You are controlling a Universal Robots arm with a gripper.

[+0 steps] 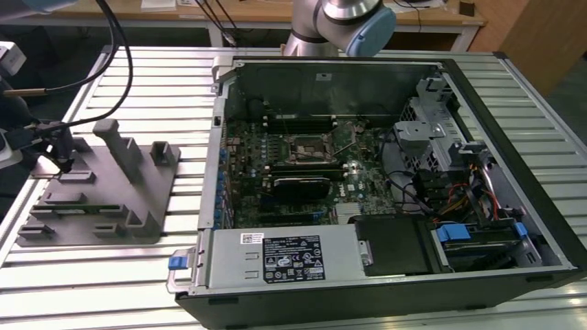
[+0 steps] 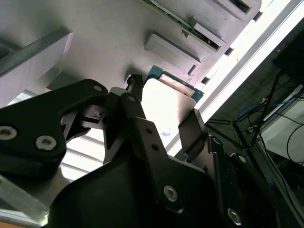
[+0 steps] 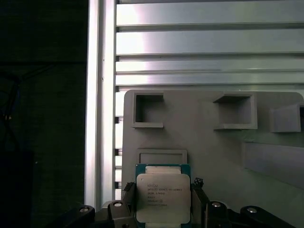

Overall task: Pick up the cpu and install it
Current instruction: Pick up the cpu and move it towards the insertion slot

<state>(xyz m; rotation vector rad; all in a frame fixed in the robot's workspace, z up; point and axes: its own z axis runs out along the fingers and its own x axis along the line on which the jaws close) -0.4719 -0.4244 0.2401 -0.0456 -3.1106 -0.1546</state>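
At the exterior view's left edge, the gripper (image 1: 64, 163) is hanging over the far end of the grey fixture (image 1: 101, 199), which is lying on the slatted metal bench (image 1: 156, 82). Just beside the fixture, toward the exterior view's right, an open computer case (image 1: 330, 82) is resting on the same bench. Its motherboard is facing up, with the black-framed socket (image 1: 312, 146) sitting near the board's middle, well apart from the gripper. The arm (image 1: 344, 24) is rising behind the case. In the second wrist view, the gripper (image 2: 165, 97) is showing its two dark jaws standing on opposite sides of the cpu (image 2: 173, 107). They are pressing against two of its edges, so they are clamped on the chip. Its bright metal top is glaring and its greenish rim is peeking out at the far edge, with the pale fixture (image 2: 109, 42) lying beyond it. In the first wrist view, the cpu (image 3: 163, 197) is sitting squarely between the jaws of the gripper (image 3: 162, 186), silvery lid up, over the fixture (image 3: 204, 152). It is showing just beside a shallow rectangular frame (image 3: 161, 156), and two deeper square pockets (image 3: 148, 110) are opening farther along. The bench (image 3: 209, 42) slats are running past the fixture. The chip is raised off the fixture.
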